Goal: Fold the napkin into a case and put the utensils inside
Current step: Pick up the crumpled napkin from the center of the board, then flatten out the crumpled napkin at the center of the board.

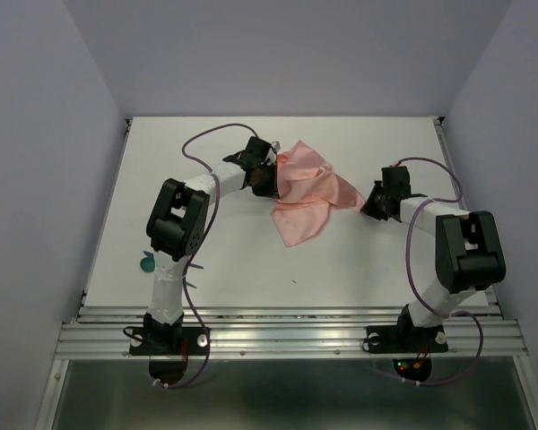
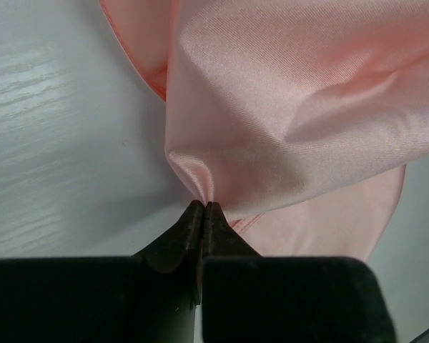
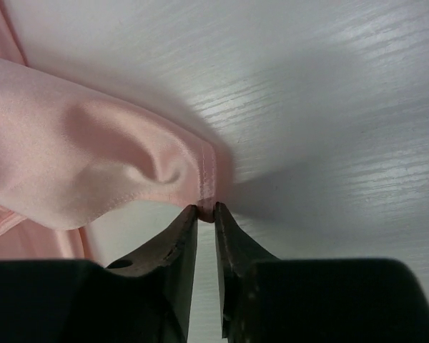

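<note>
- Two pincers, one cloth: both are clamped on the napkin (image 1: 305,193), one at each side of it.
- left gripper (image 2: 202,209): jaws are pressed right together in the wrist view, no gap at the tips. A pinched fold of the pink fabric is caught between them, and the rest of the cloth billows up and away from there.
- right gripper (image 3: 206,211): the tips are nipped onto the stitched hem at a corner of the cloth. The fingers stand a little apart further back, but at the very ends they close on the fabric.
- The napkin sits around the middle of the white table (image 1: 359,269), a bit toward the far side. It's bunched and creased, strung between the two arms, with a loose flap pointing toward the near edge.
- Can't really tell how far the pinched corners are off the tabletop.
- teal utensil (image 1: 148,262): a small round end and two thin tips show, over at the table's left edge on either side of the left arm and well apart from the napkin.
</note>
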Robot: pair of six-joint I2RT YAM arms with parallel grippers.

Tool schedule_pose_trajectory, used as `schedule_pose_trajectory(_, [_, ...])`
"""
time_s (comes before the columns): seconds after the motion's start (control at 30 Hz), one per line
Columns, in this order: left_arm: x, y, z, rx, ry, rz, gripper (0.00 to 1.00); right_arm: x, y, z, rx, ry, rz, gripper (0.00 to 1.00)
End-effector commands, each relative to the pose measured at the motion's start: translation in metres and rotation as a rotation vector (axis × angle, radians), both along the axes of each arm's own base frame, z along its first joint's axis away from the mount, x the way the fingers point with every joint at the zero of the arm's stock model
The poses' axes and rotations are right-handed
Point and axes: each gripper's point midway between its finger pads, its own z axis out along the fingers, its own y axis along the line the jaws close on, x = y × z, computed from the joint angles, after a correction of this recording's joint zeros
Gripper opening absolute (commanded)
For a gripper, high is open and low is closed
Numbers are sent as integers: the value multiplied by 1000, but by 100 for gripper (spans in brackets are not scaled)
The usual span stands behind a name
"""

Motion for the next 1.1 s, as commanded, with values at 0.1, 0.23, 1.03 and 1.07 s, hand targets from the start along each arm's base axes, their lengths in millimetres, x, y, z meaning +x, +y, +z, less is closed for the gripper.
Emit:
schedule_pose_trajectory(0.1, [17,-6,29,-62,-63,12,0,22,6,29,40,-101,-7,1])
schedule_pose_trajectory(0.23, [27,1,65,-66,-132,38,0,30,15,62,88,-174,12,1])
schedule_pose_trajectory(1.03, [24,93,475,-394,-1000,56,0,38,19,502,196,-1179,54,1])
schedule_pose_trajectory(1.07, [26,88,439,-377,-935,28,0,22,17,506,198,-1198,55,1])
